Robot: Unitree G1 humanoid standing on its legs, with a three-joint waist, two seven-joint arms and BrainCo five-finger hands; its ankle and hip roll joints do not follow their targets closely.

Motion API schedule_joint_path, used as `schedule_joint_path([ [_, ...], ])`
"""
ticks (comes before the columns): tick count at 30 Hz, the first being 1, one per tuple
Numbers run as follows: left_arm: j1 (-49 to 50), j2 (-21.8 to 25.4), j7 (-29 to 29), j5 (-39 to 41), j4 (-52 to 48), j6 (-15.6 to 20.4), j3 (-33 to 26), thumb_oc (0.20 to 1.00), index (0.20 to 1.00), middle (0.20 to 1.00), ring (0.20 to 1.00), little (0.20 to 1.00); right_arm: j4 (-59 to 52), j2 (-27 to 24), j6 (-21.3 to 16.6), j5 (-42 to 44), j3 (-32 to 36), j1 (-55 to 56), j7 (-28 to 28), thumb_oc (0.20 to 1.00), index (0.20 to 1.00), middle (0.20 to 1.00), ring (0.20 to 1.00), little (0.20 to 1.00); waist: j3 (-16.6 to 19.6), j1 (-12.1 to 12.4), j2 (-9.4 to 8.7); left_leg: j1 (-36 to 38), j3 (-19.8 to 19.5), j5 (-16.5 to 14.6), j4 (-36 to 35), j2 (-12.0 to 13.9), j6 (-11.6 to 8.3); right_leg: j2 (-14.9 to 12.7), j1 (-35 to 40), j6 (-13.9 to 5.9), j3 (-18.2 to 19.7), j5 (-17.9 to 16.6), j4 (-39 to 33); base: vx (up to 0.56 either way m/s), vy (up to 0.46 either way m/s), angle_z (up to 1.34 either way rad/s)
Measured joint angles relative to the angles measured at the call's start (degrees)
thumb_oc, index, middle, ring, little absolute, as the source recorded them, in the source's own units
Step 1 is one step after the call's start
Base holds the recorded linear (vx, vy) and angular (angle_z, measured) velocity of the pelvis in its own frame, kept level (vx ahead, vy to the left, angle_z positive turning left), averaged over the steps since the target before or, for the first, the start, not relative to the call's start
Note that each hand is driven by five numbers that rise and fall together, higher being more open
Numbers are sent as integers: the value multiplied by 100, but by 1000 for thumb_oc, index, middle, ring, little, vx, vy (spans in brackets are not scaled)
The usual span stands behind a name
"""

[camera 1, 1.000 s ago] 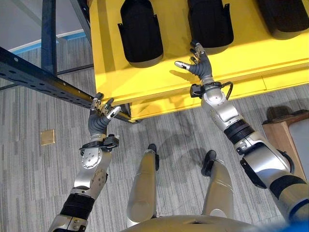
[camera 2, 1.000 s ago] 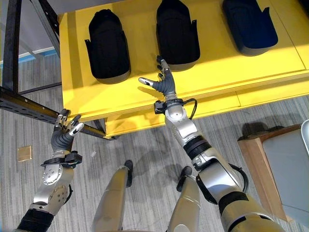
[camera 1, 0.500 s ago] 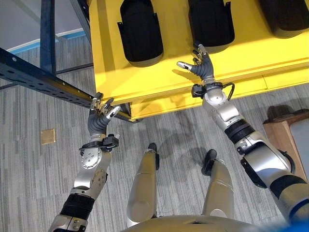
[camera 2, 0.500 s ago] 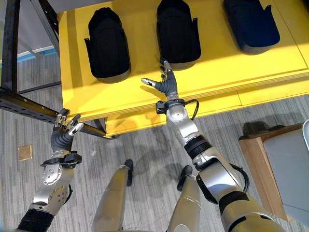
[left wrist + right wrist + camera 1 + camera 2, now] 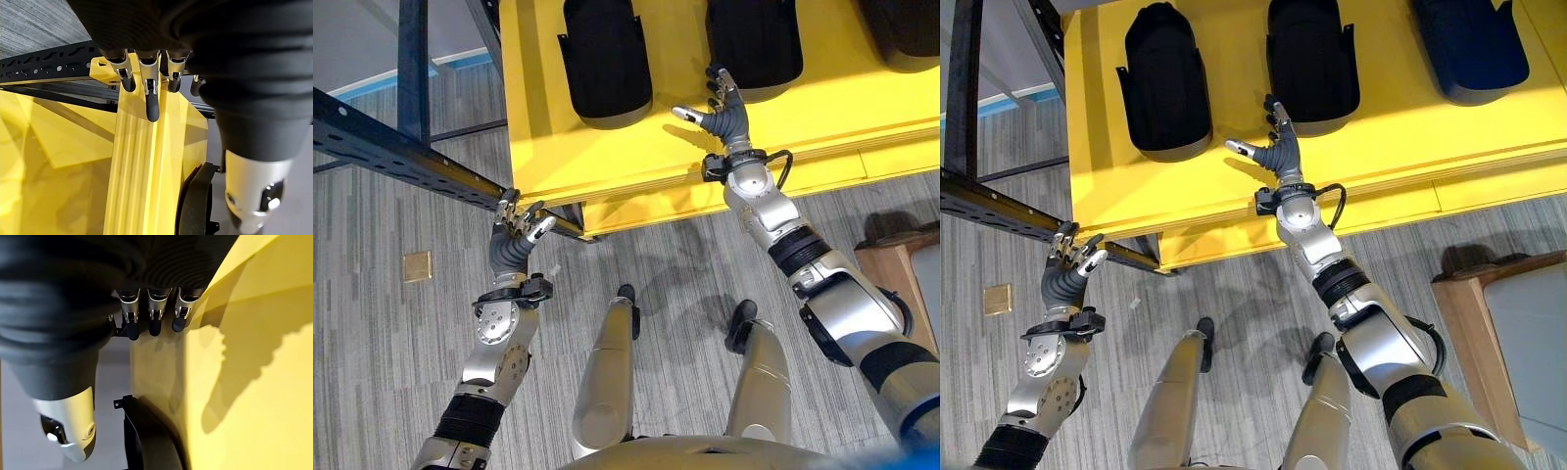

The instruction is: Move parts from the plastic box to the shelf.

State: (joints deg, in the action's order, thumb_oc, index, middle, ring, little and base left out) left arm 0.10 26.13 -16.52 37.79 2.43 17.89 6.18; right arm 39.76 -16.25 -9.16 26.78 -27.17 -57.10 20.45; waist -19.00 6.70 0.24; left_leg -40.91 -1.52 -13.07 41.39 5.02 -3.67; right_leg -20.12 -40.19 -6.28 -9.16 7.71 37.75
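Note:
A yellow shelf top holds three black moulded parts: one at the left, one in the middle and one at the far right. My right hand hovers over the shelf top's near strip, open, thumb out to the side, its fingertips at the middle part's near left edge. My left hand is raised below the shelf top's near left corner, beside the dark blue shelf beam. It is open with relaxed fingers and holds nothing.
The shelf's blue upright stands left of the yellow top. A wooden stand with a grey top sits on the carpet at the right. A small brass plate lies in the floor at the left.
My right hand has moved a little farther over the shelf top toward the middle black part. The view has shifted slightly. The left hand has stayed in place.

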Motion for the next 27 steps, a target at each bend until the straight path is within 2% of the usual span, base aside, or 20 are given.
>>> schedule_joint_path([
  [27, 101, 153, -1, 0, 0, 1, 5, 1000, 1000, 1000, 1000, 1000, 292, -13, -9, 0, 176, -170, 119, 1000, 1000, 1000, 1000, 1000, -1, -17, -2, -84, -13, 2, 79, -2, -3, 2, -82, 3, 24, -2, 33, 0, 0, 0],
])
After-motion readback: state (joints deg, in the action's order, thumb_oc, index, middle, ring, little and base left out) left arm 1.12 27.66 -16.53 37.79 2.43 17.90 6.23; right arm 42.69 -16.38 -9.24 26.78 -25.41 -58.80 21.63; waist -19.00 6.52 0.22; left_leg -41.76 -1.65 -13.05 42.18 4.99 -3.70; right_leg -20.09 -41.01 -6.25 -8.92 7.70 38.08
